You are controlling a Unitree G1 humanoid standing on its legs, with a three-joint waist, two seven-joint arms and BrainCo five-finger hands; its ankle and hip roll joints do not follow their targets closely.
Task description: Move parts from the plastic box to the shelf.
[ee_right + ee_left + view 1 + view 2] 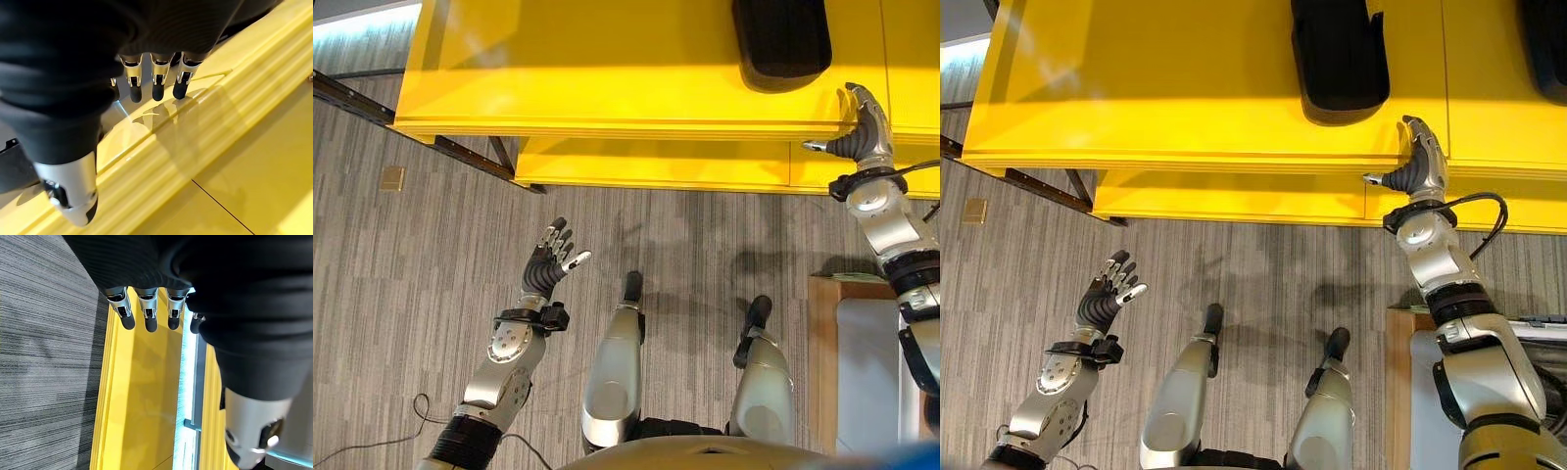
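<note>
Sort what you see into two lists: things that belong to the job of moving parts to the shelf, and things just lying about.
Job:
yellow shelf
black part on it
right hand, open at the shelf edge
left hand, open, empty

Lying about:
small tan square on the floor

A black part (pixel 1337 59) sits on the yellow shelf (pixel 1185 88) just beside the right hand (pixel 1420 162); shelf surface leftward lies bare.

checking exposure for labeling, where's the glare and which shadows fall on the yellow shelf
Left eye view: a pale glare band crosses the yellow shelf top. Right eye view: the black part casts a dark shadow at its near edge. Right wrist view: the right hand fingers throw soft shadows on the glossy yellow surface.
</note>
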